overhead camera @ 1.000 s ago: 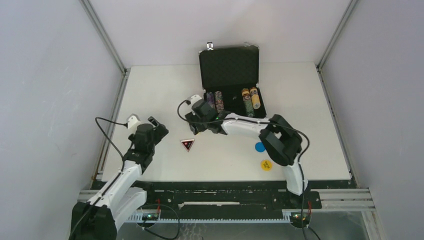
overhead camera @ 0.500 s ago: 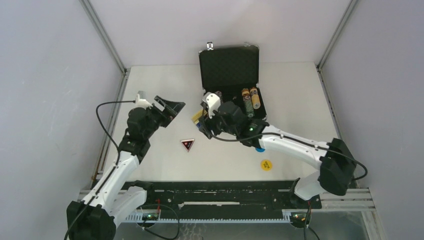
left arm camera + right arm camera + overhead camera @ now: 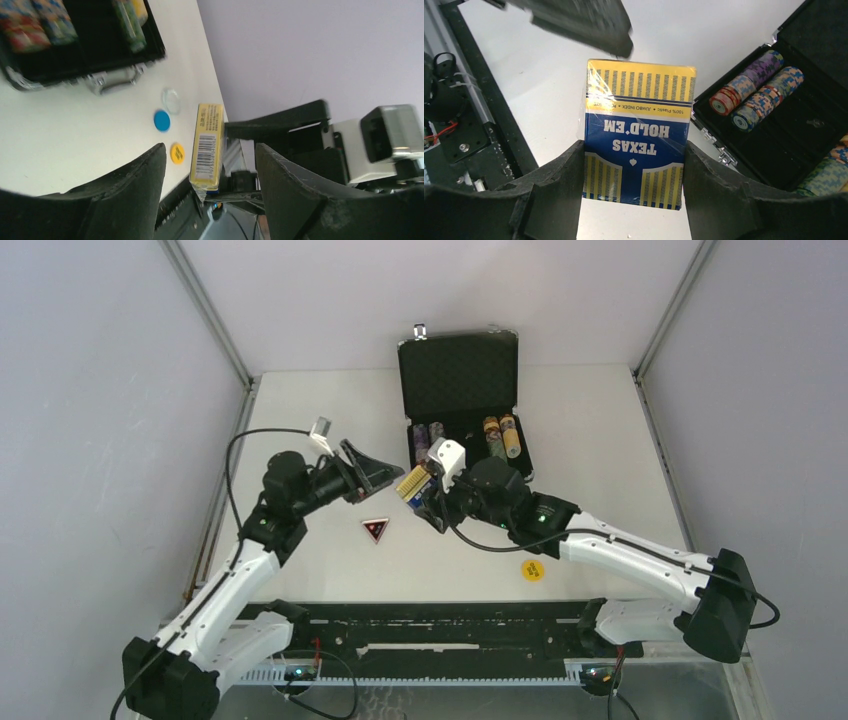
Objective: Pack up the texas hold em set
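The black briefcase (image 3: 459, 375) stands open at the back of the table, with rows of poker chips (image 3: 500, 440) in its foam tray. My right gripper (image 3: 422, 496) is shut on the yellow-blue card deck (image 3: 413, 482) and holds it in the air in front of the case. In the right wrist view the deck (image 3: 640, 135) sits between both fingers (image 3: 549, 195). My left gripper (image 3: 379, 477) is open and points at the deck from the left, just short of it. The deck's barcode edge (image 3: 208, 147) shows between its fingers (image 3: 130, 195). The red triangular token (image 3: 375, 530) lies below.
A yellow round token (image 3: 532, 569) lies near the front right. The left wrist view shows a blue token (image 3: 161, 120), a pale round token (image 3: 171, 101) and the case's handle (image 3: 112, 82). Cage posts and grey walls bound the table.
My right gripper has lifted the deck off the table and drawn it slightly right. My left arm has risen and swung right, its open gripper now facing the deck.
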Available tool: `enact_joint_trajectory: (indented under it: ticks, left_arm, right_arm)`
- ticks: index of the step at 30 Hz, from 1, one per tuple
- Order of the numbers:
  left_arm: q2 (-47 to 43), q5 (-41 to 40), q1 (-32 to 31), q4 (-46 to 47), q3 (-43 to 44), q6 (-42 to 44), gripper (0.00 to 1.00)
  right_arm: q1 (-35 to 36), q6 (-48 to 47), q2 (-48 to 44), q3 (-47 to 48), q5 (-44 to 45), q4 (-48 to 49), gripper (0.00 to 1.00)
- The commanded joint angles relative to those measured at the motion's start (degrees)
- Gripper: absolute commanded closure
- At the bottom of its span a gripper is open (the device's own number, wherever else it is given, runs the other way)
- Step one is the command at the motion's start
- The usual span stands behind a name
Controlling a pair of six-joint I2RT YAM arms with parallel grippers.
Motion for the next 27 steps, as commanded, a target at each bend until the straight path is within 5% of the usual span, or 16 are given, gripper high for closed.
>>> enact_joint_trajectory:
  ticks: [1,9,12,17,19,21,24,27]
  left_arm:
    - [2.75,4.61,-3.87,2.36,1.09,-0.64,0.31]
    - [6.17,7.04,-6.09,5.11,2.91,-0.67,0.41]
    - [7.57,8.36,-6.8,6.03,3.61,-0.68,0.57]
    - [8.95,7.17,-8.09,6.93,3.92,-0.96,0.99]
    - [9.2,7.04,-9.35,7.99,4.0,-1.14,1.0]
    - [9.58,6.35,-9.5,8.77,4.25,-1.27,1.0]
    - [10.43,3.35,-9.34,8.78,5.04,-0.52,1.0]
    - [12.89,-0.66,-8.42,7.91,7.9,0.72,1.0]
  right_arm:
    - [0.84,-1.54,-2.23,1.05,-1.73,2.84,0.64]
    - [1.67,-1.6,-4.33,0.03,-3.22,1.59,0.66]
    - [1.7,-1.6,-5.07,-0.76,-3.38,1.24,0.66]
    - [1.62,-1.56,-5.49,-1.6,-3.46,0.93,0.66]
    - [1.31,-1.52,-5.42,-1.94,-3.53,1.24,0.65]
    - [0.68,-0.91,-5.32,-2.23,-3.55,1.59,0.53]
    - [-0.75,0.49,-6.2,-2.88,-1.95,2.89,0.2]
    - [-2.28,2.44,-9.32,-5.36,2.92,5.77,0.1]
